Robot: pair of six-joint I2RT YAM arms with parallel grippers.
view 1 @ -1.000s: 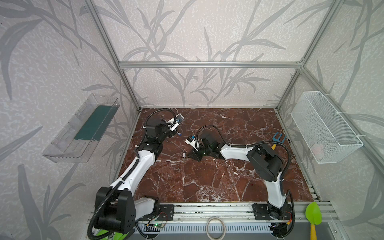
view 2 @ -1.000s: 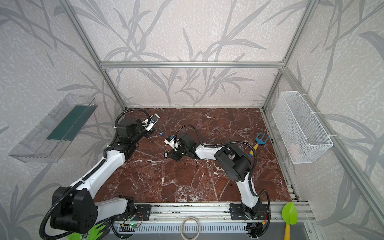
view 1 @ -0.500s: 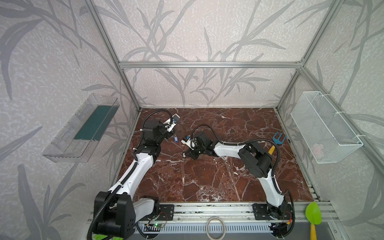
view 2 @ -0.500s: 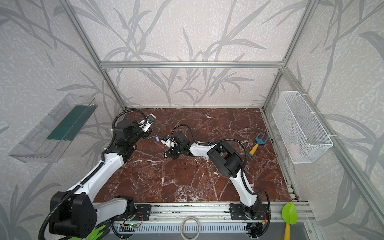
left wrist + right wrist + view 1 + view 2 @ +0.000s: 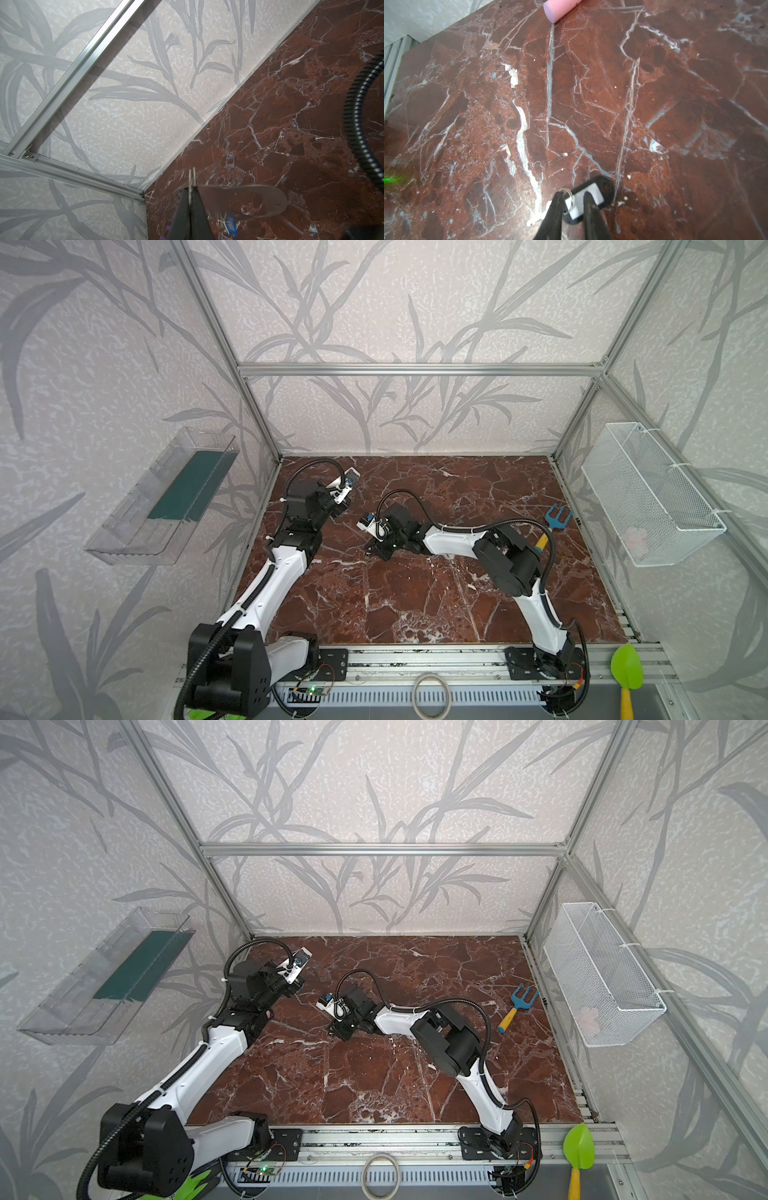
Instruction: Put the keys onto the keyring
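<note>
Right gripper (image 5: 573,195) is open, jaws astride the ring end of the black-and-white key (image 5: 598,196). The key lies flat on the marble table (image 5: 591,83), left of centre, with its long axis oblique to the gap and its blade (image 5: 536,220) poking out one side. Left gripper (image 5: 190,188) is clamped on the keyring (image 5: 249,199) by a small loop and holds it off the table just far-left of the right gripper, with the blue-tag key (image 5: 230,223) hanging beneath. The right arm is nearer, so the move looks like pinch, lift, carry far-left.

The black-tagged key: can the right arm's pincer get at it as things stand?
Probably yes: the right pincer is open directly above the black-tagged key, and nothing lies between them.
</note>
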